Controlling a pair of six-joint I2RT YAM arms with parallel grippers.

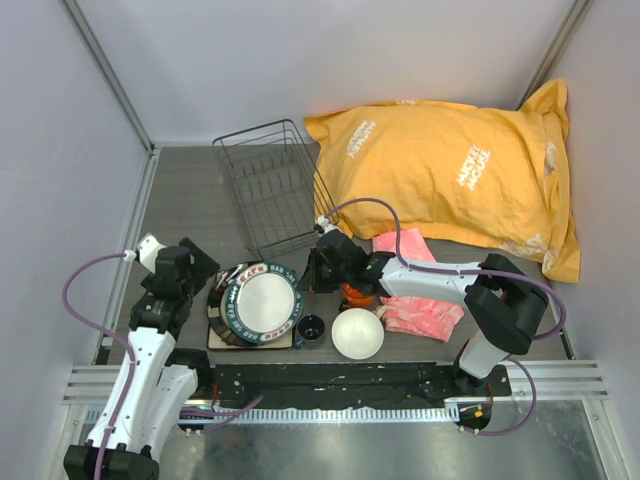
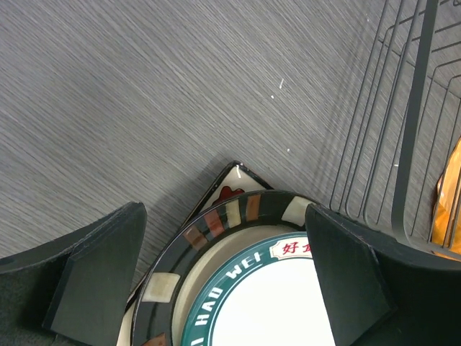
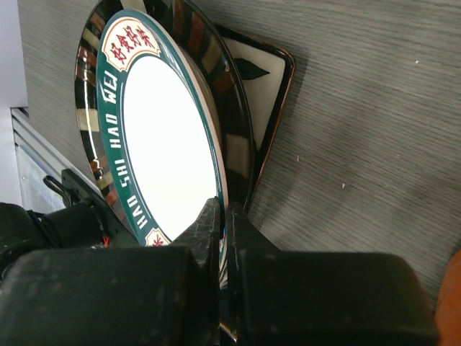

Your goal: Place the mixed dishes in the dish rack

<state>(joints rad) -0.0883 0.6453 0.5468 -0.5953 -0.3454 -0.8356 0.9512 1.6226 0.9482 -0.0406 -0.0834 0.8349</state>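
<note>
rack [image 1: 268,190]: is standing with no dishes in it, at the far middle of the table.
white plate [image 1: 262,302]: is lying on top of a stack just in front of the rack. Its green band is showing white letters "HAO SHI HAO WEI" and cream panels with red Chinese characters.
brown plate [image 1: 219,300]: is lying under the white plate, in front of the rack.
tray [image 1: 214,341]: is lying at the bottom of the stack, its corners peeking out.
cup [image 1: 310,328]: is sitting just right of the stack.
bowl [image 1: 357,333]: is sitting right of the cup, well in front of the rack.
mug [image 1: 356,295]: is half hidden under the right arm.
right gripper [image 3: 223,216]: is pinching the white plate's right edge, fingers pressed together.
left gripper [image 2: 222,216]: is hovering spread wide just left of the stack, front-left of the rack.
bag [image 1: 450,170]: is lying just right of the rack, white print too blurred to read.
cloth [image 1: 420,300]: is lying front-right of the rack.
</note>
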